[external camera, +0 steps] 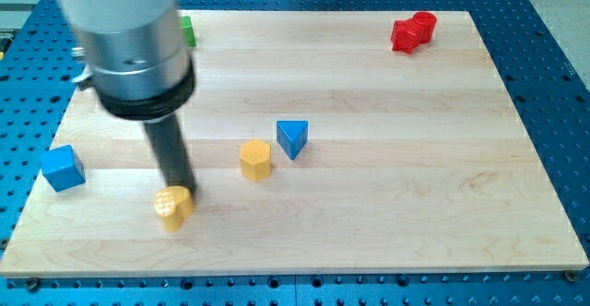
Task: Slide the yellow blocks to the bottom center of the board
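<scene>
Yellow blocks sit low on the board, left of centre; our tip touches one.

One yellow block, heart-like in outline, lies near the view's bottom edge, left of centre. My tip stands at its upper right side, in contact or very nearly. We carry no jaws, only the rod, so nothing is held. A second yellow block, hexagonal, sits up and to the right, just beside a blue triangle. A blue cube rests at the board's left edge. A green block shows partly behind the arm at top left; its shape is hidden. A red block lies at top right.
</scene>
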Action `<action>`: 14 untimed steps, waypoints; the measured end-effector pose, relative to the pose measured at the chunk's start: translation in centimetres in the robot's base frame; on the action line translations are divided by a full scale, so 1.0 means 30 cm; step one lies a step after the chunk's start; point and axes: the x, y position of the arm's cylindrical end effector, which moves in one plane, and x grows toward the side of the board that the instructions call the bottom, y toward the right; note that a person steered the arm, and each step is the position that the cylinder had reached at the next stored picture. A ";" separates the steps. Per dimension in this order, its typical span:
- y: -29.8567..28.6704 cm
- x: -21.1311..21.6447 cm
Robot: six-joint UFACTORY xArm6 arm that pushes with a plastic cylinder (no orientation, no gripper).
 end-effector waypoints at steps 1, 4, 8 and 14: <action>-0.008 0.052; -0.034 0.113; -0.073 0.274; 0.881 0.077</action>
